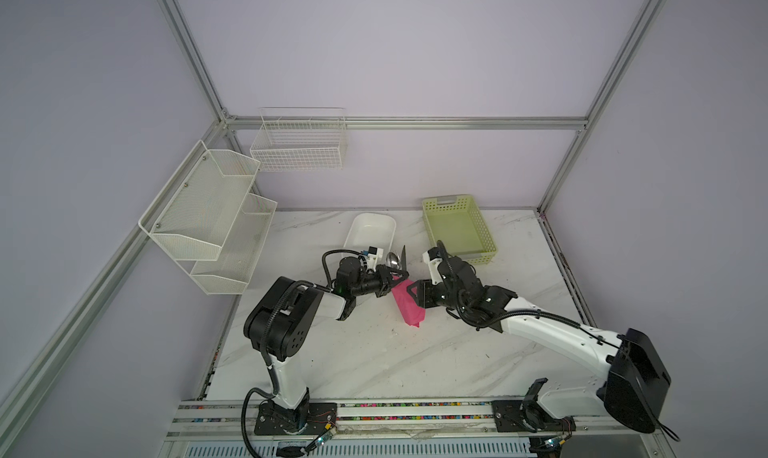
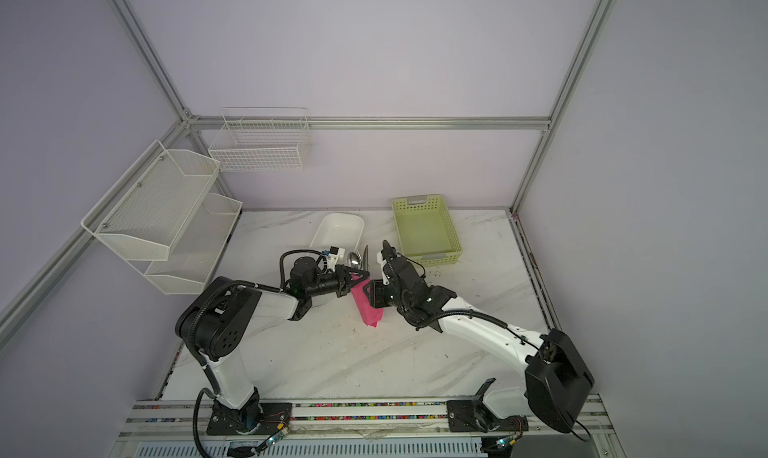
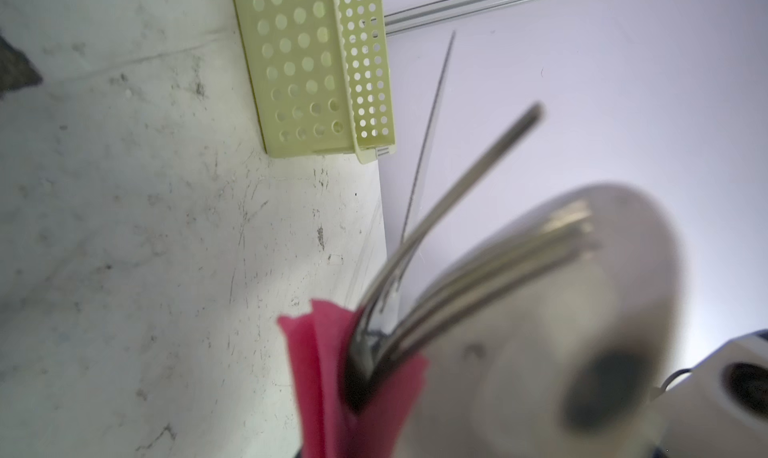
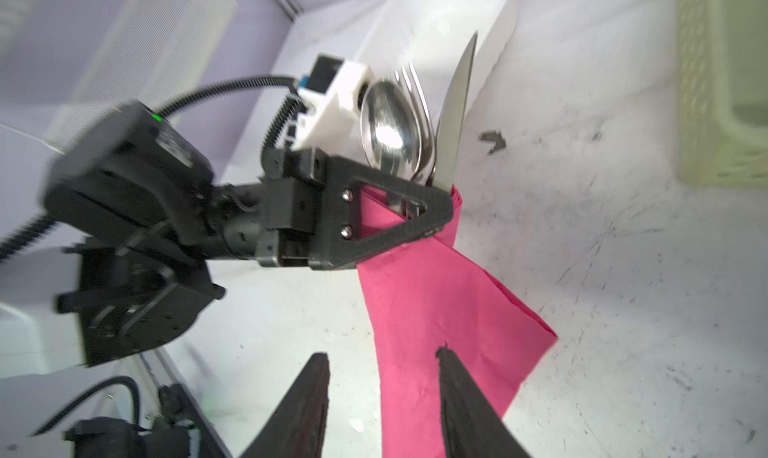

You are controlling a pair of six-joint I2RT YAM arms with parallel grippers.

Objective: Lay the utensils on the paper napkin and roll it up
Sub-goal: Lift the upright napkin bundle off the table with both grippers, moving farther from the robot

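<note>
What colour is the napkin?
The napkin is bright pink, clearest in the right wrist view.

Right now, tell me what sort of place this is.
Probably a robot test cell: a metal frame with plain walls encloses the table, and two robot arms are mounted on a rail at its front.

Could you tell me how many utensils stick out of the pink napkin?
3: a spoon, a fork behind it, and a knife blade beside them; more may be hidden inside the napkin.
</note>
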